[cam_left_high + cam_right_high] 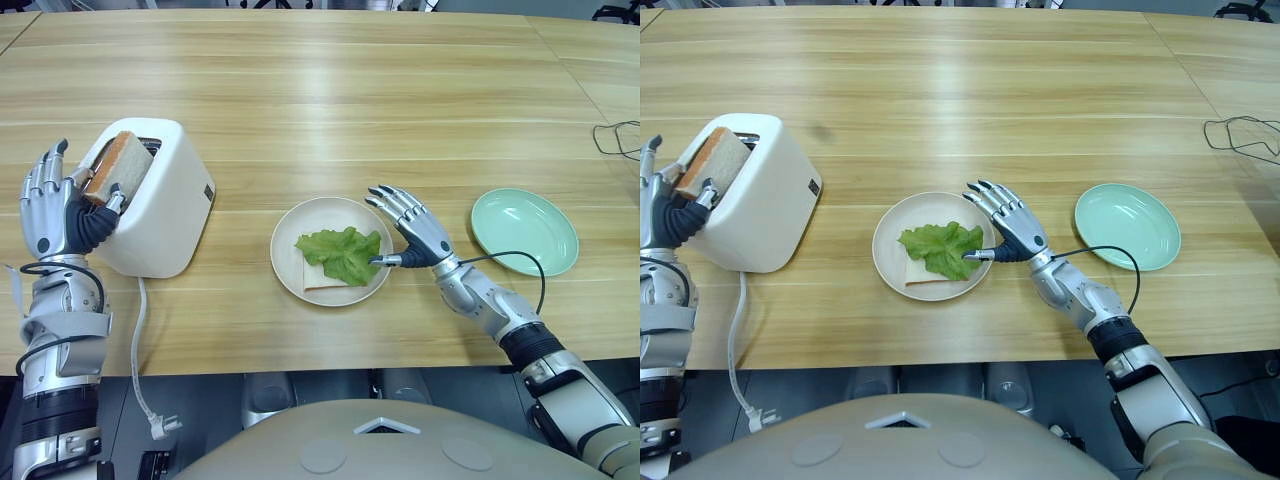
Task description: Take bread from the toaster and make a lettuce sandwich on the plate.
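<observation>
Table: pale wood-grain boards with long straight seams.
Left hand: metal-grey with black joints, at the toaster's left side. Thumb and 1 finger close on the lower end of the toaster slice; the other fingers stand straight up.
Toaster slice: squarish bread with a brown crust and a porous pale face. It is raised out of the slot, tilted toward the left hand.
Toaster: smooth cream-white box with rounded corners, on the table's left part.
Cord: thin and white, running from the toaster's base over the near table edge, with a plug at its end.
Cream plate: round, matte and shallow, at the table's middle near the front edge.
Plate slice: flat pale bread lying in the cream plate, mostly covered, with 1 corner showing.
Lettuce: 1 ruffled bright-green leaf lying on the plate slice.
Right hand: over the cream plate's right rim with its fingers fanned wide, gripping nothing. The thumb tip is at the lettuce's right edge.
Green plate: round, glossy mint, just right of the right hand.
Black cable: thin loops at the table's far right edge.
</observation>
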Motion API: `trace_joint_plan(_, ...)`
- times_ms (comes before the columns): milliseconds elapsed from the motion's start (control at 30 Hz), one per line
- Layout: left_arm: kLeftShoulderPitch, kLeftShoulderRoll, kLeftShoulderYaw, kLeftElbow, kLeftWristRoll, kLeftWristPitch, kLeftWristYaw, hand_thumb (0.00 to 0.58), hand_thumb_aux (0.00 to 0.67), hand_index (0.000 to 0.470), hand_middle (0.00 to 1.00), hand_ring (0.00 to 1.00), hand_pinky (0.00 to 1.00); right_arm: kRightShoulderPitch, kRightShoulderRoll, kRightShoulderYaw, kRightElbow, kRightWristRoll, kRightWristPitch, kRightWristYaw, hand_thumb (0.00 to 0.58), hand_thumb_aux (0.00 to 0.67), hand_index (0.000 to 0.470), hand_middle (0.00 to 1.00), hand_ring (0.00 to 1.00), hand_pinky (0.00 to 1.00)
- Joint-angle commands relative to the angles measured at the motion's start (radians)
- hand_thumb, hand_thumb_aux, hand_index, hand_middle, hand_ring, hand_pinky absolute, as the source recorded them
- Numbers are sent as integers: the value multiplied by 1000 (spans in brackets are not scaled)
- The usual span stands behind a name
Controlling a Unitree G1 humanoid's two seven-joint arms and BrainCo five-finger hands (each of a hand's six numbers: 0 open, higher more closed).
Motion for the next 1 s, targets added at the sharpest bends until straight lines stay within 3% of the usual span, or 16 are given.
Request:
trace_joint_plan(33,17,8,-50,8,-17,-29,-47,580,670,460,1000,1000,1000,10,2,-31,-57,13,5,-13,0,0,0,0,0,0)
trace_joint_plan(267,-7,3,-21,-8,-41,-46,-19,580,670,460,1000,1000,1000,25,23,-79,-89,14,26,-64,0,0,0,0,0,0)
trace_joint_plan(500,-94,-21,85,-30,-28,-55,215,580,670,460,1000,1000,1000,18,34,-103,-52,-22,74,-161,0,0,0,0,0,0)
trace_joint_plan(600,-120,-41,118,-93,-15,-129,352,580,670,460,1000,1000,1000,16,32,-105,-29,-24,85,-186,0,0,0,0,0,0)
trace_joint_plan(700,-142,-63,76,-173,-38,-258,389,580,670,460,1000,1000,1000,8,28,-101,-3,-33,99,-208,0,0,0,0,0,0)
trace_joint_plan(833,-217,-84,-137,-168,-194,-431,184,580,670,460,1000,1000,1000,23,6,-98,-48,-67,103,-246,0,0,0,0,0,0)
trace_joint_plan(1000,-299,-157,-362,16,-378,-413,-144,580,670,460,1000,1000,1000,61,-19,-114,-168,-106,93,-306,0,0,0,0,0,0)
